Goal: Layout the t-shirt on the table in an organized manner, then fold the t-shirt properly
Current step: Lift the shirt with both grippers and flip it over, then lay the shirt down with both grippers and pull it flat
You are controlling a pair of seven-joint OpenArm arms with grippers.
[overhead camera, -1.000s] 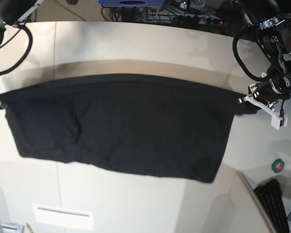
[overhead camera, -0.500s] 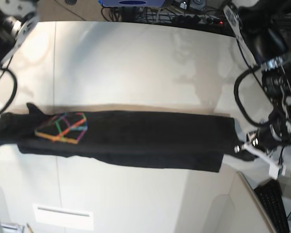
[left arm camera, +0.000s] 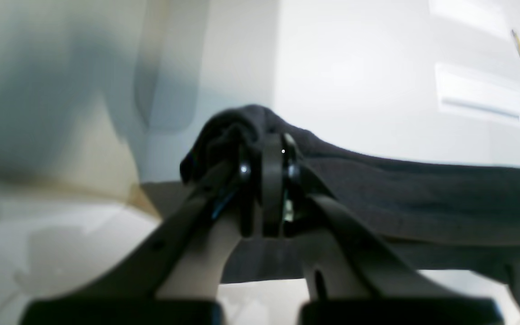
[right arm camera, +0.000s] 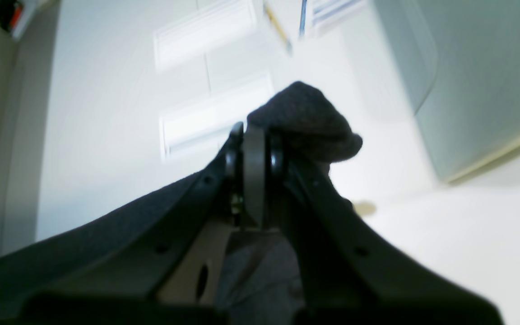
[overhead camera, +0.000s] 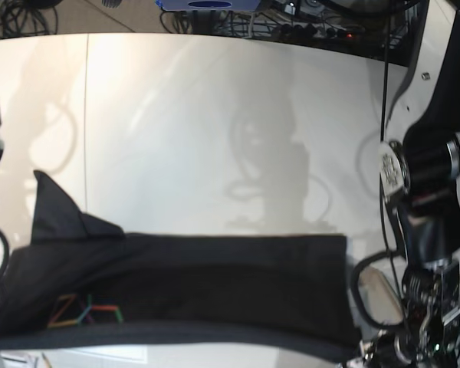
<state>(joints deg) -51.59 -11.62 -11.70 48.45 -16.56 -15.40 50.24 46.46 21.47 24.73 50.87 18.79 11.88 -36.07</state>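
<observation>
1. Now, at the left of the base view, note the right gripper (right arm camera: 255,149) out of frame there. Read it from its wrist camera instead: jaws pinched tight on a bunched black corner of the t-shirt (overhead camera: 215,284).
2. Judge the step as spreading the cloth flat on the table (overhead camera: 215,115). Hold both corners level and draw them apart just enough to take out the sag, no harder, since soft cloth slips out of a narrow pinch.
3. Watch the sleeve (overhead camera: 54,211) sticking up at the left end, and lower so that it drops outward rather than folding under the body.
4. Check the coloured print (overhead camera: 84,310), dimly seen low on the left. Cannot tell from here whether the near part of the cloth touches the tabletop or hangs just above it; the held edge is still above the tabletop.
5. Move across the dark band stretched over the lower part of the base view. Bring it down near edge first, then ease toward the far side, so that wrinkles run out instead of getting trapped.
6. At the right, note the left gripper (left arm camera: 266,180), likewise closed tight on a gathered wad of the shirt's other end. Release neither corner before the cloth rests flat.
7. Look for bins, trays or boxes: none visible in any view, so no contents to report.
</observation>
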